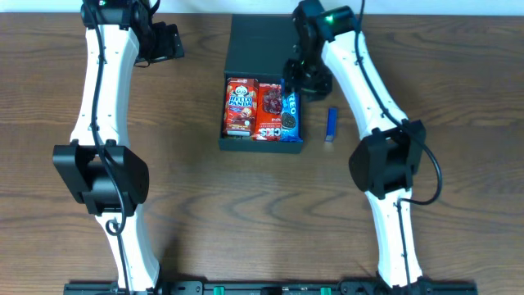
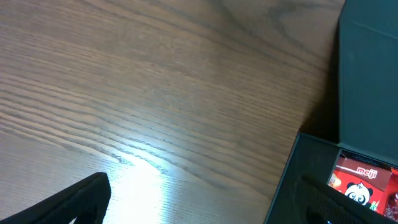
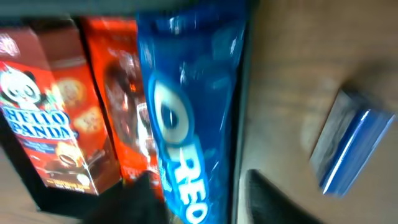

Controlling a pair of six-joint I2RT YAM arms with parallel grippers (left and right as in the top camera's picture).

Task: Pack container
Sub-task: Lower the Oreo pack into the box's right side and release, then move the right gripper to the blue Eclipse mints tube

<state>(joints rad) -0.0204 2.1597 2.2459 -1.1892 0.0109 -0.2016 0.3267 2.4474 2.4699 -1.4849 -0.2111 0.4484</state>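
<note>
The container (image 1: 258,45) sits far-centre on the table (image 1: 213,197), lid open, holding a Hello Panda box (image 1: 241,106), red packet (image 1: 269,111) and Oreo pack (image 1: 291,115) (rightmost). Right gripper (image 3: 205,202) hovers above the Oreo pack, empty; left gripper (image 1: 170,41) spread wide, empty

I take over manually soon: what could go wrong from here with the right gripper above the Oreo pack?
1. The right gripper hovers above the Oreo pack, which lies against the right wall of the container; its outer finger could snag that wall or drag the pack out.
2. The small blue item lies outside, and three snacks seem to fill the width, so it may not fit flat.
</note>
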